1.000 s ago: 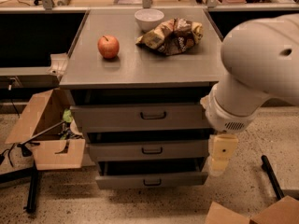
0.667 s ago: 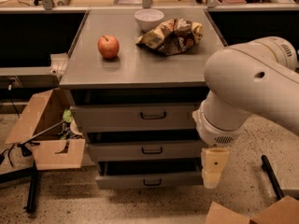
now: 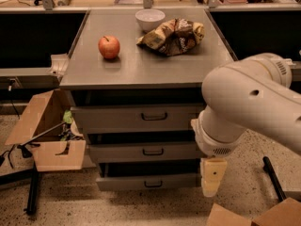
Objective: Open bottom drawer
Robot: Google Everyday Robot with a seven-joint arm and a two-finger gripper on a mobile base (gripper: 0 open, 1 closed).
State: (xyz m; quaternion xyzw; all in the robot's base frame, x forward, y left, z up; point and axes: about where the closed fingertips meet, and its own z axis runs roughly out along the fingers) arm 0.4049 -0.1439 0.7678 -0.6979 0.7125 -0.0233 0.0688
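Note:
The grey cabinet (image 3: pixel 141 74) has three drawers. The bottom drawer (image 3: pixel 136 181) is the lowest and narrowest front, with a small dark loop handle (image 3: pixel 154 184); it stands pulled out a little, with a dark gap above it. My gripper (image 3: pixel 211 177) hangs from the big white arm (image 3: pixel 249 107) just to the right of the bottom drawer's right end, pointing down, apart from the handle.
The top drawer (image 3: pixel 141 117) and middle drawer (image 3: pixel 146 151) sit above. An apple (image 3: pixel 109 47), a white bowl (image 3: pixel 150 19) and a chip bag (image 3: pixel 173 34) lie on the cabinet top. An open cardboard box (image 3: pixel 44 131) stands left. Cardboard (image 3: pixel 254 215) lies at bottom right.
My arm has swung left and lower, bringing the gripper down beside the bottom drawer's right end. The drawers look unchanged.

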